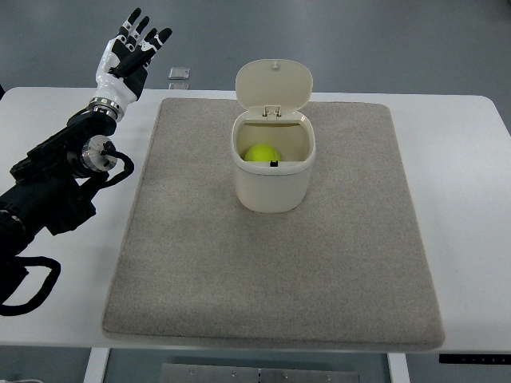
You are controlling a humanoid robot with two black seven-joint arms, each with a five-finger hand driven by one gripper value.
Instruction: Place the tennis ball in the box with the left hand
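A yellow-green tennis ball (261, 153) lies inside the cream box (273, 185), which stands on the grey mat with its lid (274, 84) flipped up at the back. My left hand (132, 46) is raised at the far left, well away from the box, fingers spread and empty. The left arm (68, 171) runs in from the left edge over the white table. No right arm shows.
The grey mat (279, 271) covers most of the white table (455, 159). A small clear square object (179, 76) lies at the table's far edge, between the hand and the box lid.
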